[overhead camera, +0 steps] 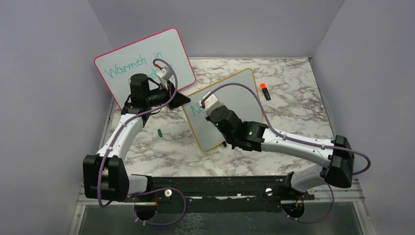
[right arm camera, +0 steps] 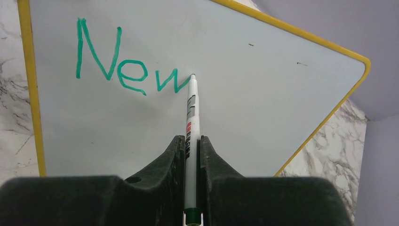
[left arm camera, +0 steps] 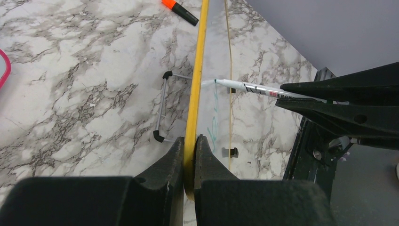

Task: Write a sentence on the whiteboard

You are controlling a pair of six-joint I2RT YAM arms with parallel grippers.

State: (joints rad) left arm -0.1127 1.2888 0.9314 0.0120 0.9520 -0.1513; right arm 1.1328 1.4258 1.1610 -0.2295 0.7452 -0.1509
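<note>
The yellow-framed whiteboard stands tilted at the table's middle. It also shows in the right wrist view and edge-on in the left wrist view. Teal-green writing on it reads "New" only. My left gripper is shut on the board's yellow frame at its left corner. My right gripper is shut on a white marker whose tip touches the board at the end of the "w". The marker also shows in the left wrist view.
A larger pink-framed whiteboard reading "Warmth in..." stands at the back left behind my left arm. An orange-and-black marker lies right of the yellow board. A small green cap lies on the marble table. Grey walls enclose the table.
</note>
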